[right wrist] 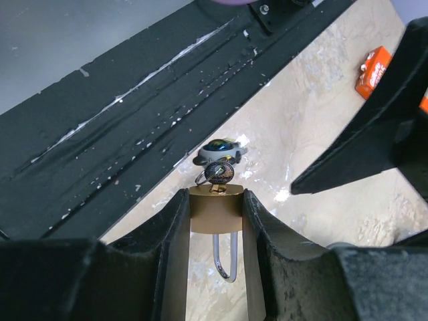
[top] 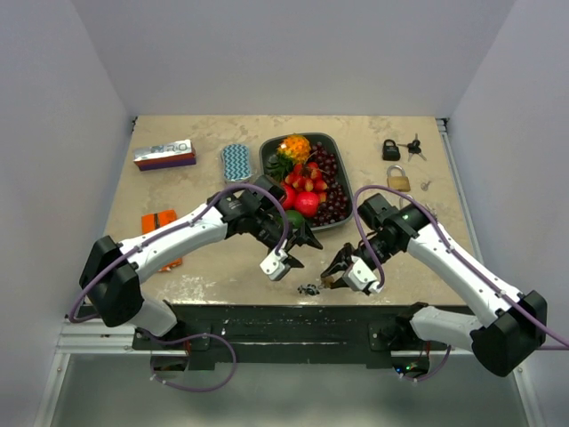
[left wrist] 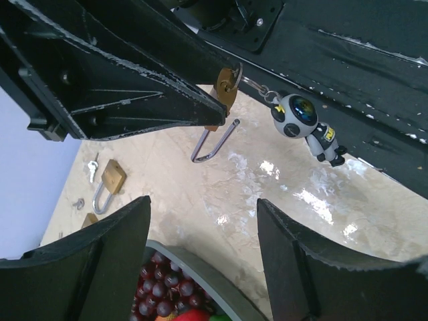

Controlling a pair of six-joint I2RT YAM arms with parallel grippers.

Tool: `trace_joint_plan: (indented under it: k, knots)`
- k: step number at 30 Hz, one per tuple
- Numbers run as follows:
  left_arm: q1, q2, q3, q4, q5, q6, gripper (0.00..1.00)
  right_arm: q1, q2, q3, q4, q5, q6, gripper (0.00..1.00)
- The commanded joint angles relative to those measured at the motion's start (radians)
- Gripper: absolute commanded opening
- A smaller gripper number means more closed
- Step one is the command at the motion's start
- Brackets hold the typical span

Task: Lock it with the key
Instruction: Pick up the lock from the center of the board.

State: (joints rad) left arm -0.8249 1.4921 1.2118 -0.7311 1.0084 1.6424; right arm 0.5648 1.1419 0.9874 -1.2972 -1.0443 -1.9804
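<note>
My right gripper (top: 332, 277) is shut on the body of a brass padlock (right wrist: 215, 210) and holds it well above the table's near edge. A key (right wrist: 219, 172) sits in its keyhole, with a small robot-figure keychain (right wrist: 221, 148) hanging from it. The keychain also shows in the top view (top: 308, 288) and the left wrist view (left wrist: 304, 124). The silver shackle (left wrist: 214, 144) looks swung open, one end free. My left gripper (top: 309, 238) is open and empty, a little to the left of the padlock, over the fruit tray's near rim (left wrist: 200, 274).
A dark tray (top: 267, 156) of fruit stands in the middle. A second brass padlock (top: 398, 179) and a black padlock (top: 391, 149) with keys (top: 414, 145) lie at the back right. A patterned case (top: 236, 162), a box (top: 164, 154) and an orange packet (top: 160, 221) lie on the left.
</note>
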Motion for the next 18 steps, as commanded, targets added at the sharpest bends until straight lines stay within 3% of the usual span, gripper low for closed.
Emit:
trace_joint_plan:
  k: [1,8,18]
  knots:
    - [-0.005,-0.032,-0.047,0.143,0.087,0.040,0.69,0.014,0.013,0.059,0.006,-0.074,-0.693,0.00]
    - [-0.008,0.026,-0.008,0.033,0.122,0.197,0.69,0.035,0.015,0.069,0.047,-0.080,-0.696,0.00]
    - [-0.034,0.071,0.028,-0.021,0.160,0.283,0.66,0.075,0.025,0.074,0.131,-0.091,-0.692,0.00]
